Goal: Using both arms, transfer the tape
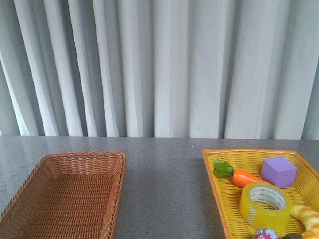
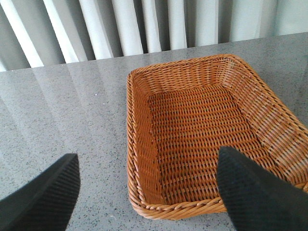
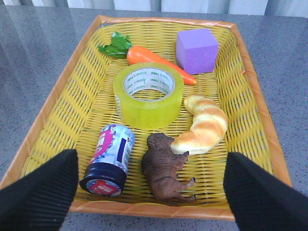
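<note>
The tape [image 1: 265,206] is a wide yellow roll with a white printed core. It lies flat in the yellow basket [image 1: 215,175] at the front right, and it also shows in the right wrist view [image 3: 148,96]. My right gripper [image 3: 151,185] is open and empty, its fingers [image 3: 43,192] spread over the basket's near rim, short of the tape. My left gripper [image 2: 149,187] is open and empty above the near corner of the brown wicker basket [image 2: 139,144]. Neither arm shows in the front view.
The yellow basket [image 3: 57,91] also holds a purple cube [image 3: 196,50], a toy carrot [image 3: 151,59], a croissant [image 3: 202,125], a brown toy animal [image 3: 166,166] and a small capped bottle [image 3: 109,159]. The brown basket [image 1: 20,199] holds nothing. Grey curtains hang behind.
</note>
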`<state>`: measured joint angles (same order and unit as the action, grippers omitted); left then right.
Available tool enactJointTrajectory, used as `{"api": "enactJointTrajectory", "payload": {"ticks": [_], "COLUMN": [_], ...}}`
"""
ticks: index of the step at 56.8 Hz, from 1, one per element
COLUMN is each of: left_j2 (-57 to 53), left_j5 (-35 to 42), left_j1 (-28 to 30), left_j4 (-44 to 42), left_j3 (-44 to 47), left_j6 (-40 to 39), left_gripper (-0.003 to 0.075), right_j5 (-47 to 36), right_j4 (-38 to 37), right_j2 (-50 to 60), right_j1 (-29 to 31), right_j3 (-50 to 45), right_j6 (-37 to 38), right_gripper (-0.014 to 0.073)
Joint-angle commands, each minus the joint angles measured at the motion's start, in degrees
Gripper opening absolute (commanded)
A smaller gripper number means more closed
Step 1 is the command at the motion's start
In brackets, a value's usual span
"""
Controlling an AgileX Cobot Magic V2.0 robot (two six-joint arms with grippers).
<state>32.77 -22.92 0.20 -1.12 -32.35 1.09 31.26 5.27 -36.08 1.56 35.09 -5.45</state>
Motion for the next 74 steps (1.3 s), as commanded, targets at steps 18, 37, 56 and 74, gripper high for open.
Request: {"api": "enactJointTrajectory", "payload": {"ticks": [18,37,56,74], "left_j2": [3.47,4.08,4.08,4.08], "left_j5": [1.73,2.12,2.12,2.12], "left_j1": [-10.77,-15.54,-15.54,-15.54], "left_j4": [2.05,1.93,1.93,1.93], "left_j3": [-1.99,-1.94,-1.94,-1.94], "left_j6": [1.23,1.23,1.23,1.23], "left_gripper": [0.0578,0.0578,0.0578,0.0578], "right_j5": [9.6,21.1,27.21,29.83], "right_j4": [-7.68,-7.55,-7.69,-9.03], "right_j2": [-20.32,-42.68,-59.78,-70.67], "right_j1": [0.34,1.01,1.01,1.01], "right_j3": [20.49,39.9,54.97,62.13], "right_j6": [5.84,5.45,5.45,4.87], "right_gripper": [0.0545,0.0544,0.0534,0.0472]}}
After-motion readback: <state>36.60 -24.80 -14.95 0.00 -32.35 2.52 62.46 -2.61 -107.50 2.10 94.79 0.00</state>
